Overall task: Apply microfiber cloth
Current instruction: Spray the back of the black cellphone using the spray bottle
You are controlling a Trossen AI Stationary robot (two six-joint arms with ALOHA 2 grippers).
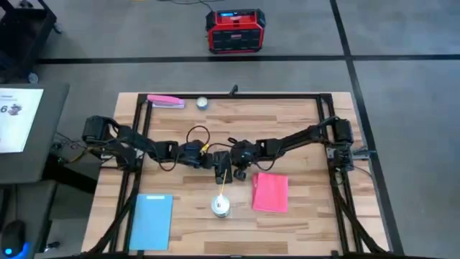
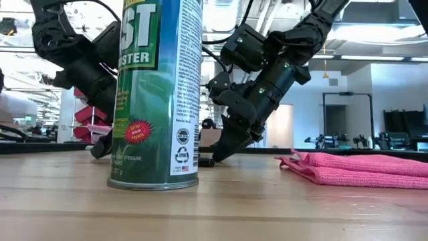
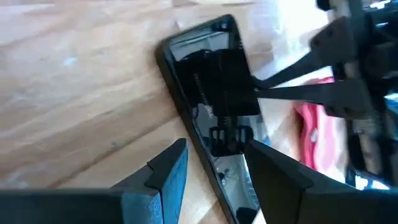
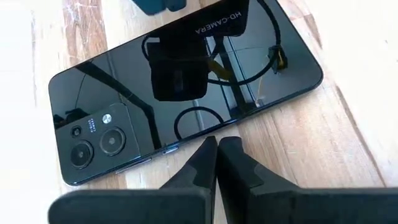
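Both claws are meeting over the black phone (image 4: 186,87) mid-frame; the left gripper (image 3: 214,165) is gaping open, the right gripper (image 4: 216,163) is pinched shut — holding nothing; the microfiber cloth (image 1: 270,192) is lying flat at lower right.

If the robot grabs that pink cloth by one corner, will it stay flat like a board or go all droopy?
Probably droopy. The soft pink-red microfiber cloth lies folded in layers with rumpled, uneven edges, so it likely bends easily and would hang from a corner. Its fuzzy surface suggests it will not slip much on the wooden table, and it looks light. The layers may fall open when lifted.
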